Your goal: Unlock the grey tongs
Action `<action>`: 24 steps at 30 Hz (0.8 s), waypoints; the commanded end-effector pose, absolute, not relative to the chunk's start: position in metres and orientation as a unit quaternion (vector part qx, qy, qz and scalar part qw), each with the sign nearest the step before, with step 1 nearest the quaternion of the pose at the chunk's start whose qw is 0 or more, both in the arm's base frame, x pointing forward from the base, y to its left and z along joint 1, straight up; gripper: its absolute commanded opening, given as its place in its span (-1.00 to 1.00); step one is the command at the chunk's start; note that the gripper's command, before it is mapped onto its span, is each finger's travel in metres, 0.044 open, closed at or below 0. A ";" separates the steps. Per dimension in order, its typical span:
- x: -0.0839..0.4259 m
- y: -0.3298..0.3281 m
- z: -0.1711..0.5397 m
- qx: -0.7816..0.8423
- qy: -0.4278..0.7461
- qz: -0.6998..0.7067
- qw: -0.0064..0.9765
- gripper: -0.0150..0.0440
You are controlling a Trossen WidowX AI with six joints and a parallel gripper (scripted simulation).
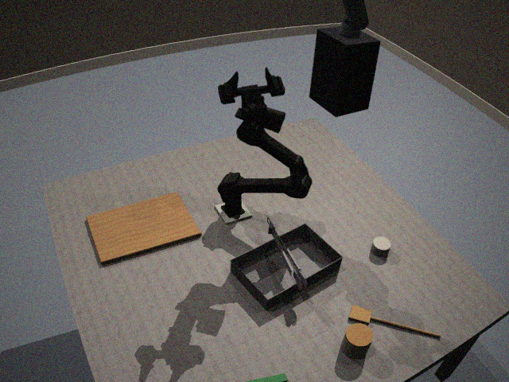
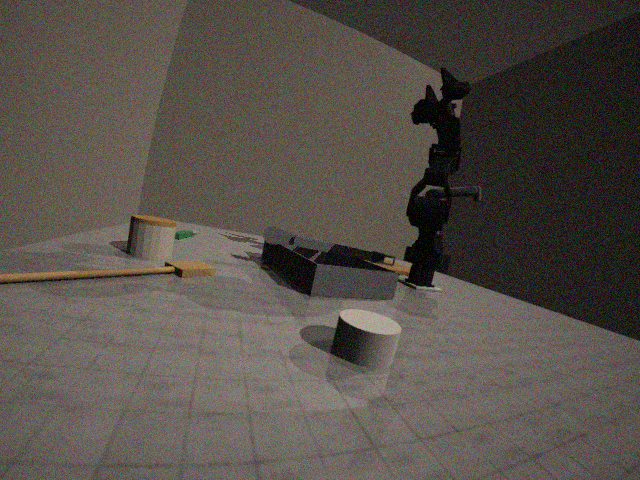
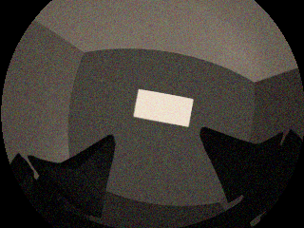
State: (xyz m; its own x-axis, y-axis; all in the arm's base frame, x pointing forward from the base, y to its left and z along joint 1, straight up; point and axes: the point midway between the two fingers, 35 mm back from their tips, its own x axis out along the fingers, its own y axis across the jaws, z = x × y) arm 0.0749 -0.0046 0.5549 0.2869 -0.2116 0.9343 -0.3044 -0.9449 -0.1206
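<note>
Nearest the exterior camera, a pale short cylinder [image 2: 366, 336] is sitting on the bench [image 2: 155, 392], with a wooden mallet [image 2: 103, 272] and a wood-topped cylinder [image 2: 151, 237] lying off to the left and a small green block [image 2: 183, 234] showing beyond them. Farther back, the grey tongs [image 1: 286, 256] are resting across the roasting tin [image 1: 246, 269], closed, one end overhanging the tin's rim on each side. Beside the tin, toward the arm's base, the wooden board [image 1: 141, 225] is lying flat and bare. Behind all this, the arm is standing raised with its claw [image 1: 250, 85] pointing upward, well apart from the tongs, fingers spread wide and gripping nothing. No writing or label is showing on any object.
</note>
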 end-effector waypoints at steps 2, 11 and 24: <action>0.070 -0.007 0.557 0.797 -0.161 0.581 0.034 1.00; 0.016 -0.065 0.568 0.754 -0.168 0.629 -0.087 1.00; 0.020 -0.214 0.536 0.705 -0.260 0.579 -0.316 1.00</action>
State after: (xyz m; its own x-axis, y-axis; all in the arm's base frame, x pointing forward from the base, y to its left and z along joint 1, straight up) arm 0.0019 -0.1703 0.5529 0.1340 -0.6354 0.7605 -0.0276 -0.7695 -0.6380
